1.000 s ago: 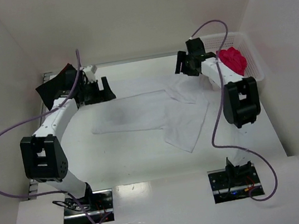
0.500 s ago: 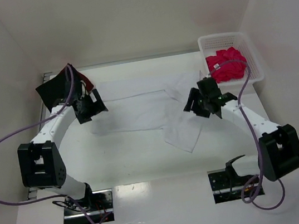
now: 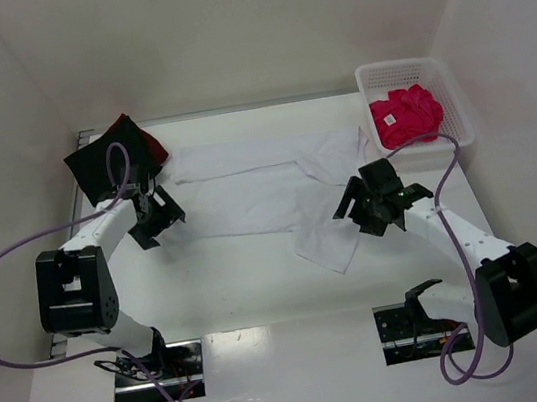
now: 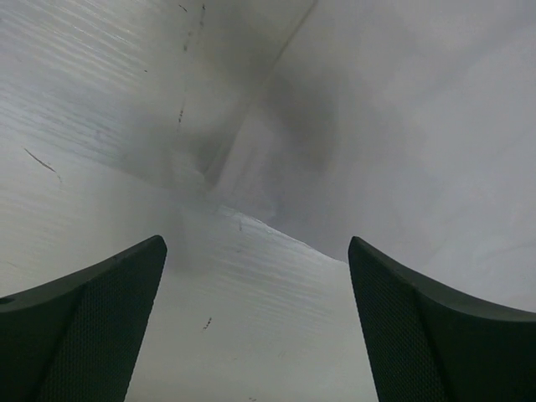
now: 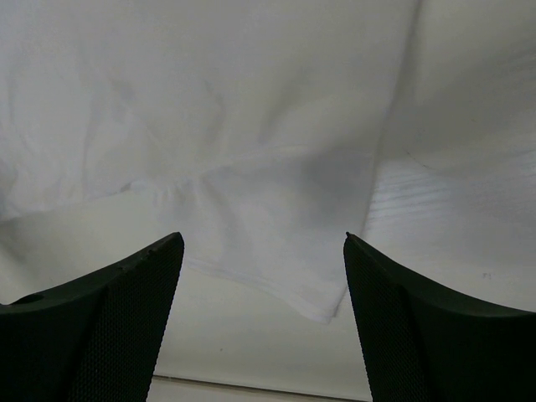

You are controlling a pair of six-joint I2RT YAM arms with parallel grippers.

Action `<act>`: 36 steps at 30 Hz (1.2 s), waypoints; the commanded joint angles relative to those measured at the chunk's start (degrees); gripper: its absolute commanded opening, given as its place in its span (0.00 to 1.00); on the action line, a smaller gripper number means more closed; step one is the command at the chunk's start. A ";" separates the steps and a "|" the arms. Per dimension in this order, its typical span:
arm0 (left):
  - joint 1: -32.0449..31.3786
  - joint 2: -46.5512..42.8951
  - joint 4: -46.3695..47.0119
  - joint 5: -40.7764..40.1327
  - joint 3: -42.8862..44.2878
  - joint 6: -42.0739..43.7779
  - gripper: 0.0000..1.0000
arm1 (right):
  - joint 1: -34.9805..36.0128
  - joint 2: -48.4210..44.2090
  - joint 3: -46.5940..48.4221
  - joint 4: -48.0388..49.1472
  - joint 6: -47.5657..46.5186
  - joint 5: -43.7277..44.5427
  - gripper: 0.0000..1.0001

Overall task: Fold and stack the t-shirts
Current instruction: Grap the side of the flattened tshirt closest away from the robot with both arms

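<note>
1. Your left hand point(image 3: 158, 226) stands wide open and empty at the left edge of the white t-shirt point(image 3: 256, 188).
2. Your right hand point(image 3: 361, 209) is wide open, holding nothing, over that shirt's right part.
3. The white t-shirt lies partly folded on the tabletop point(image 3: 241, 286).
4. The pink-red t-shirt point(image 3: 407, 114) sits bunched in the basket point(image 3: 452, 98).
5. The black t-shirt point(image 3: 101, 163) lies in the far left corner, with the dark red t-shirt point(image 3: 154, 149) touching it.

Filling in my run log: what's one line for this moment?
white cloth t-shirt: partly folded | left end effector: open, empty | right end effector: open, empty
</note>
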 commanded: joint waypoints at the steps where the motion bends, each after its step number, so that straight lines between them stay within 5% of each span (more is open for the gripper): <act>1: 0.77 1.73 2.20 -2.07 0.21 -1.70 0.94 | 0.49 -0.62 -1.22 1.46 1.86 0.03 0.83; 13: 1.09 7.34 3.97 -3.39 2.08 0.50 0.72 | 2.42 5.37 -1.74 0.99 -0.11 1.61 0.84; 36: 1.70 9.10 2.39 -3.92 2.78 2.56 0.00 | 10.45 10.21 -2.62 -4.33 9.30 2.97 0.83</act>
